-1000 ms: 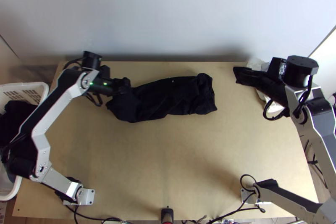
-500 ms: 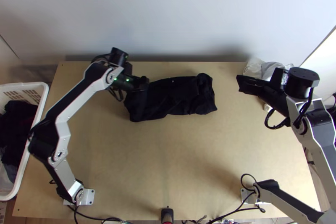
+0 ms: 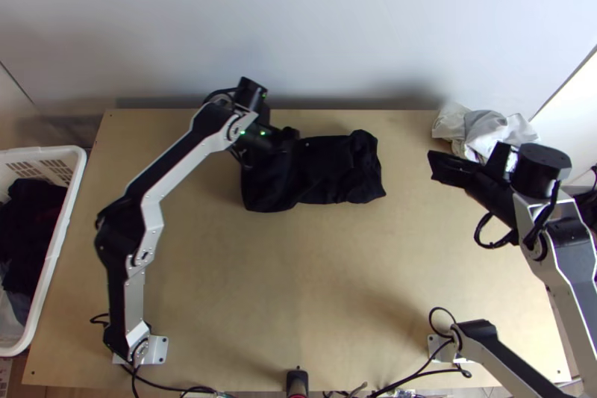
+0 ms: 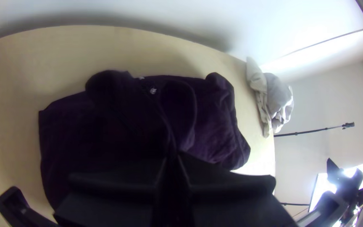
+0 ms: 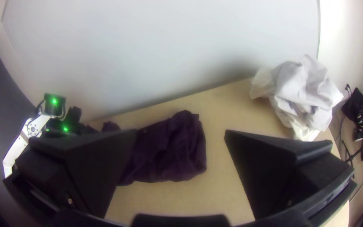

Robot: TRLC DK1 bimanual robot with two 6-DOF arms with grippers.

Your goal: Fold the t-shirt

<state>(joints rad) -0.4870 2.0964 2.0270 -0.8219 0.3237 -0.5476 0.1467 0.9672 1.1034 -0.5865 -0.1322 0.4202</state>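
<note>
Since a second ago, the left gripper [image 3: 289, 135] has travelled rightward, bringing the dark t-shirt [image 3: 328, 174]'s left end in with it, so the cloth now covers a shorter stretch; the t-shirt's right end has stayed put. The right gripper [image 3: 436, 166] has drifted slightly nearer the near edge of the bench [image 3: 298, 271].

The t-shirt lies on the far half of the bench, folded into a compact, uneven bundle, rumpled at its right end. In the left wrist view the left jaws are pressed nearly together, pinching a raised fold of the t-shirt, close to its far side. A small pale spot [image 4: 153, 91] shows on the cloth near that fold.

The right jaws are spread wide with nothing between them, to the right of the t-shirt and apart from it.

Beyond the t-shirt to the right, a bunched pale cloth [image 3: 485, 129] sits at the bench's far right corner. Well to the left of the t-shirt, beside the bench, stands a white basket [image 3: 56, 256] holding dark clothes [image 3: 28, 219].
</note>
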